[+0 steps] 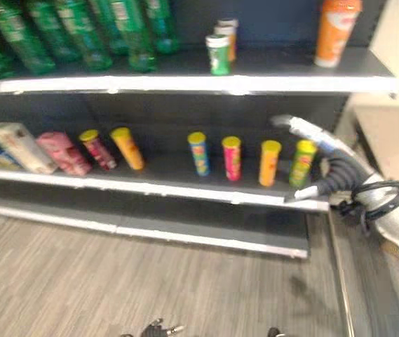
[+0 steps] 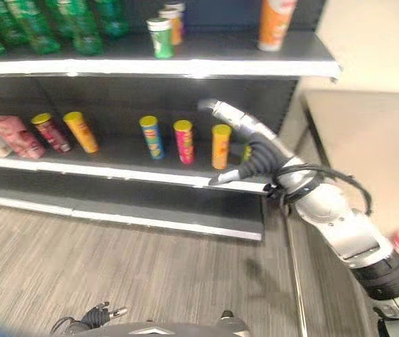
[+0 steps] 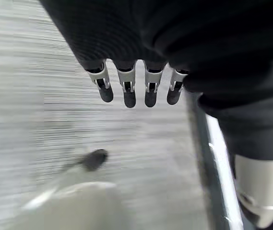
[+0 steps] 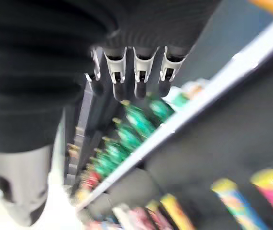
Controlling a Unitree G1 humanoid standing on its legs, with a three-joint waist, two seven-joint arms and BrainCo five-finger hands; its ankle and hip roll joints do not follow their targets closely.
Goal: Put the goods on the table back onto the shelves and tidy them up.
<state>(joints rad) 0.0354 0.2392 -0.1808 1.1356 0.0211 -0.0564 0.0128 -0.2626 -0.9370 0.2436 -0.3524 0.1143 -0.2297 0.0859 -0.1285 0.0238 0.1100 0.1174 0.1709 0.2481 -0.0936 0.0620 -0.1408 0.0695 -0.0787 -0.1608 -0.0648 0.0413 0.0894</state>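
right hand (image 2: 245, 144) – held open, nothing grasped, at middle shelf (image 1: 185, 188) | green can (image 1: 301, 163) just beside | left hand (image 3: 136, 86) – relaxed over floor (image 1: 150, 288)

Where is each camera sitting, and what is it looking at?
Left eye view: on the head, looking down at the shelves of snack cans; right hand reaches in.
Right eye view: beside it, same shelves and right hand, plus a table.
Left wrist view: on the left wrist, facing the floor past the open left hand.
Right wrist view: on the right wrist, facing green bottles.
Both eye views share the cans.
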